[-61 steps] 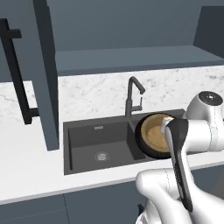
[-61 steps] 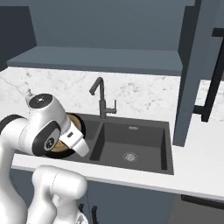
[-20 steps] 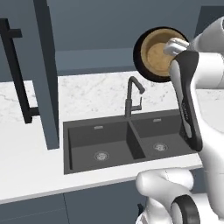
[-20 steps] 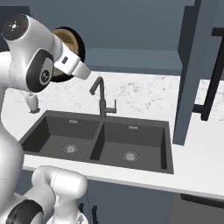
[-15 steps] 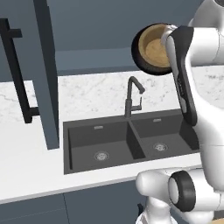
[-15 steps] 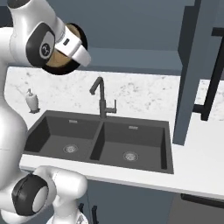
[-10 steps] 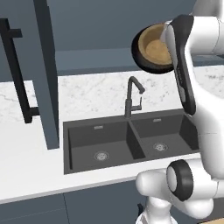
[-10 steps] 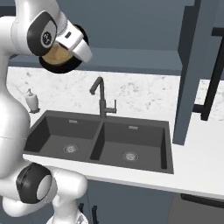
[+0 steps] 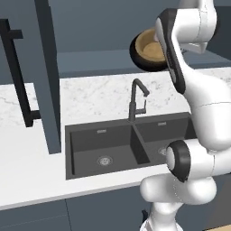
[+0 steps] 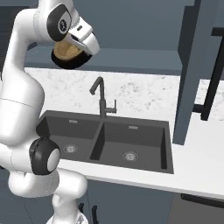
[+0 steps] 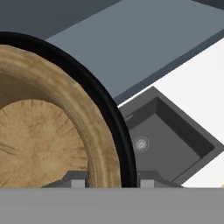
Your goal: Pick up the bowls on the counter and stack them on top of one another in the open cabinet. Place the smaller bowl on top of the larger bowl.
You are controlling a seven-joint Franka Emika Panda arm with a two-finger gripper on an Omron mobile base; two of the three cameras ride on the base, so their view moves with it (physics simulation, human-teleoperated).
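Gripping both bowls by one edge, the gripper (image 11: pixel 109 181) had its two fingers pinched across their nested rims, one tip on the wooden side and one outside the black rim. The wooden bowl (image 9: pixel 151 45) sat inside the black bowl (image 9: pixel 140 62), and the pair hung tilted in the air, high above the sink (image 9: pixel 118 144) and the tap (image 9: pixel 136 99), level with the cabinet shelf (image 9: pixel 99 61). From the right base camera the wooden bowl (image 10: pixel 66 50) showed beneath the wrist, ringed by the black bowl (image 10: pixel 68 62). In the hand camera the wooden bowl (image 11: pixel 46 135) lay within the black rim (image 11: pixel 111 118), with the shelf (image 11: pixel 144 39) beyond. The white counter (image 9: pixel 31 167) ran round the sink, and the cabinet door (image 9: pixel 47 76) stood open at the left.
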